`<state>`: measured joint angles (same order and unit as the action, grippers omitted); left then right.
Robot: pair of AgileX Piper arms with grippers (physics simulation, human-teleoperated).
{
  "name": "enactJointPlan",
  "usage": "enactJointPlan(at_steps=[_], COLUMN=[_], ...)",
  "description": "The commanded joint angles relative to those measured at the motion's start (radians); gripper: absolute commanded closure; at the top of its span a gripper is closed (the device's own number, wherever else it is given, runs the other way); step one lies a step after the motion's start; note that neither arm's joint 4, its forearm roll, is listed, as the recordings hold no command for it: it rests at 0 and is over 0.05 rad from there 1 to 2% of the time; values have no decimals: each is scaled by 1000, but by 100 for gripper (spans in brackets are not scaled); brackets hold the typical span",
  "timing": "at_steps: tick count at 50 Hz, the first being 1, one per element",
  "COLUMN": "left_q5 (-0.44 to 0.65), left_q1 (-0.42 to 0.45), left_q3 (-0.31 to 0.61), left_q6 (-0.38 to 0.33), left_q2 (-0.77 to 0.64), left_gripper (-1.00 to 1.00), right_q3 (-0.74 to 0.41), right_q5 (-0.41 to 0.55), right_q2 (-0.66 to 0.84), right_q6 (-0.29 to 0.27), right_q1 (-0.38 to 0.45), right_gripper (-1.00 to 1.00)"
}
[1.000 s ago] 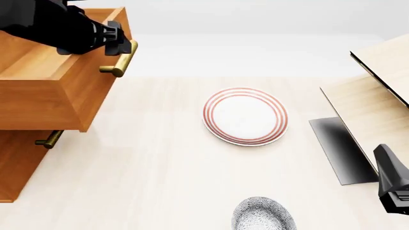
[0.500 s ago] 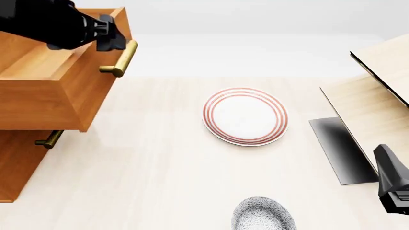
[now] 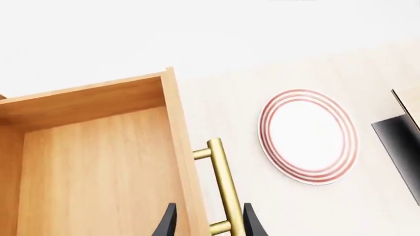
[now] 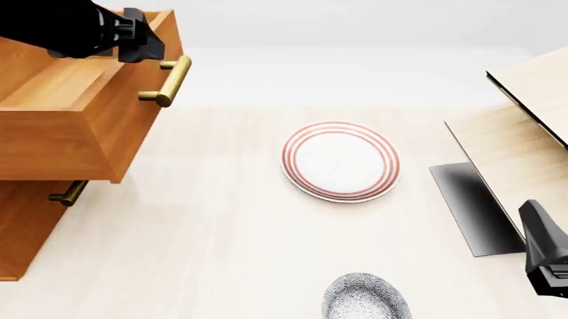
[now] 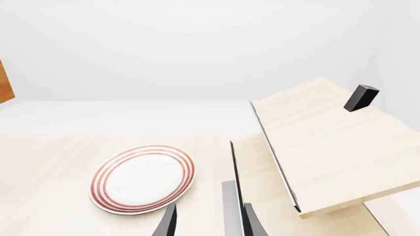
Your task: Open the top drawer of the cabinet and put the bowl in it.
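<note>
Speckled grey-white bowl point(image 4: 366, 297) at near edge, top drawer point(image 4: 66, 100) pulled out, pale wood surface point(image 4: 222, 226), white backdrop, left pincer point(image 3: 206, 223) released, right pincer point(image 5: 206, 221) seemingly parted.

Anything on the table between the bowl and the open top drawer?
Only bare tabletop on the direct line from the bowl to the top drawer; the red-ringed plate sits off to the side, front view.

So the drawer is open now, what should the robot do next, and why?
Probably bring the right gripper over the bowl to pick it up. The top drawer already stands pulled out, the left gripper is off the handle, and the bowl sits untouched on the table near the right arm.
</note>
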<state>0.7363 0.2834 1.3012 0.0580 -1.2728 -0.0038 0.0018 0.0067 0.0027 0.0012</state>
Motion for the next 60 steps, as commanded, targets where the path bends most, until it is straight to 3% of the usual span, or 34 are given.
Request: enactJointPlan(at_steps=[1,36,38,39,60], left_q5=[33,124,120,127,152], left_q1=[1,62,91,79,174], left_q3=[22,65,78,75,111], left_q6=[-24,-83,-60,-86,-163], left_q2=[25,96,95,100,153], left_gripper=[-100,-100,-100,-100,-100], right_q3=[0,0,0,0,0], right_q5=[-1,-1,-1,-1,-1], right_q2=[-1,-1,-1,-1,-1], right_q6=[-1,-1,-1,-1,-1], right_q1=[0,-1,0,0,0], right_gripper=[-100,-100,-100,-100,-100])
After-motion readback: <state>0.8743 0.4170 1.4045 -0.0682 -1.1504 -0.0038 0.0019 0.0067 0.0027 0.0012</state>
